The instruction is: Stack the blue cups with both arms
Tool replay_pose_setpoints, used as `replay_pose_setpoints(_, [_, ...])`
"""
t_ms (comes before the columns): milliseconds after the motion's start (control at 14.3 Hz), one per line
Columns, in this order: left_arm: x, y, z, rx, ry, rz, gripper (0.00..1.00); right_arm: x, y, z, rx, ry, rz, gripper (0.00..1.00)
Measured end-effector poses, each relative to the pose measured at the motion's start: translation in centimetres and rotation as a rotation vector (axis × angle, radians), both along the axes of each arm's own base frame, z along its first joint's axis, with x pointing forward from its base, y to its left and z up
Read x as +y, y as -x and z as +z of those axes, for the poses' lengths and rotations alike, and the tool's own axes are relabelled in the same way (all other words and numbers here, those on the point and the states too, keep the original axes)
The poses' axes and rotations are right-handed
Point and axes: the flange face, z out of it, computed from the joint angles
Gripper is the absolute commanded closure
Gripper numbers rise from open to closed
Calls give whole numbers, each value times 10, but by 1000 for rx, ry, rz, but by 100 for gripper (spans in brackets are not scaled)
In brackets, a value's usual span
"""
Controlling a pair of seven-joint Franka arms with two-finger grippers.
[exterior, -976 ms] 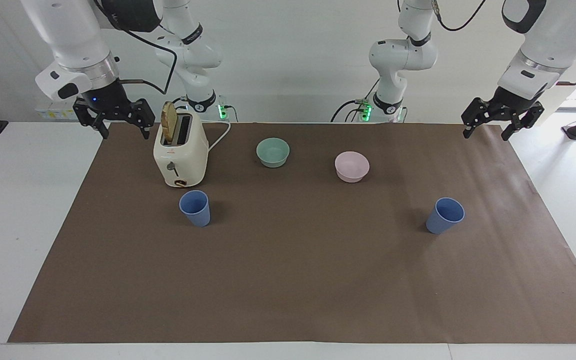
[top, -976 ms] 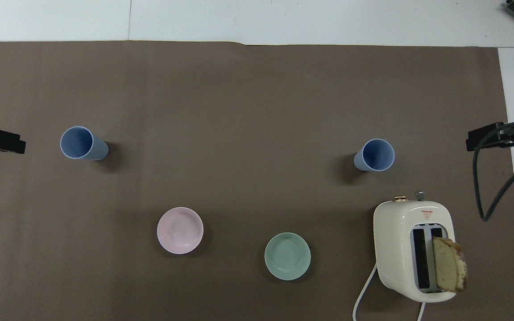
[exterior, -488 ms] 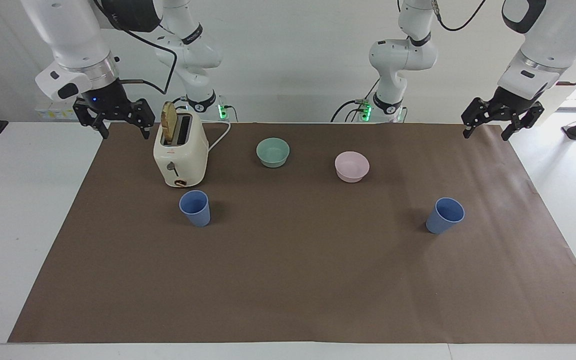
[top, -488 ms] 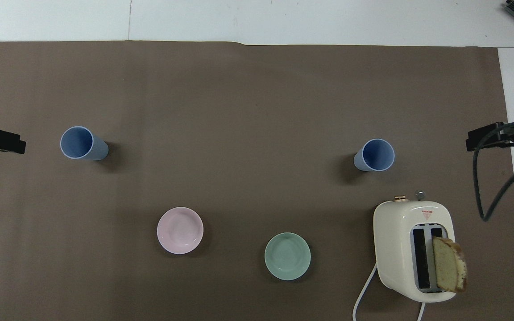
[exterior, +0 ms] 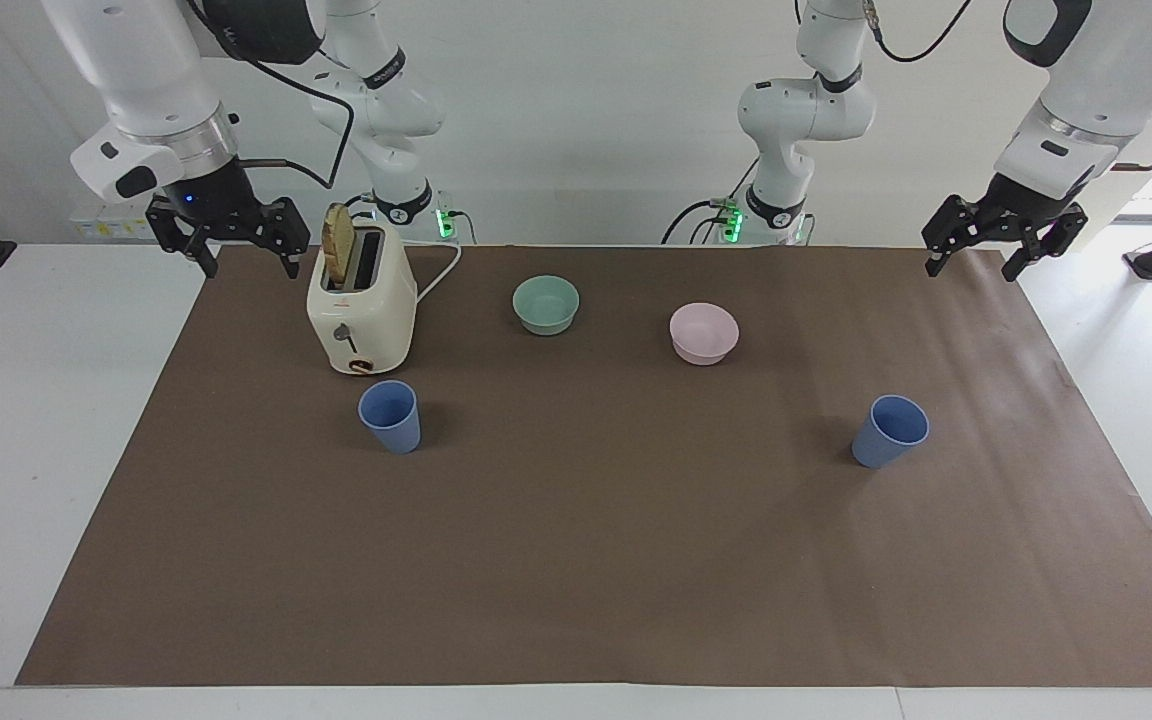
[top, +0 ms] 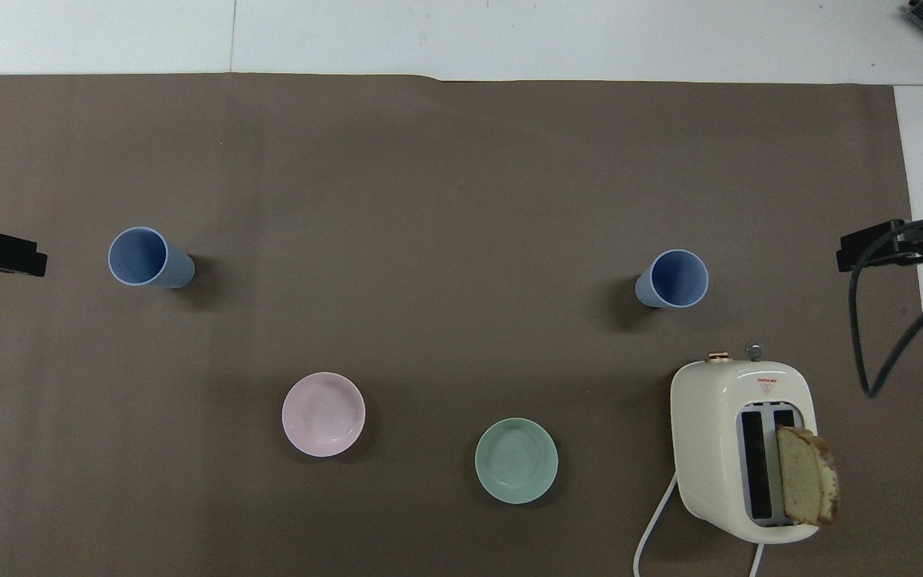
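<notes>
Left gripper [exterior: 978, 255] and right gripper [exterior: 241, 258] hang wide, empty, over the mat's [exterior: 576, 560] corners; both cups [exterior: 390, 415] [exterior: 891, 431] upright, well apart.

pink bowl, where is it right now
The pink bowl sits on the brown mat beside the mint-green bowl, toward the left arm's end, nearer the robots than both blue cups.
</notes>
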Motion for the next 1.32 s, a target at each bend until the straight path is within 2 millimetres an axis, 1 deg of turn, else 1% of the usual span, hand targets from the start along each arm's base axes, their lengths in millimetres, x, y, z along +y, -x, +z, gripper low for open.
replay_pose_setpoints(1045, [-2,-1,0,-5,0,-4,0,0,0,0,0,0,0,0])
replay_pose_setpoints(1185, [-4,-2,-5,-3,0,-7,0,0,0,0,0,0,0,0])
replay_pose_setpoints(1324, [-4,-6,-17,-12,0,-7,0,0,0,0,0,0,0,0])
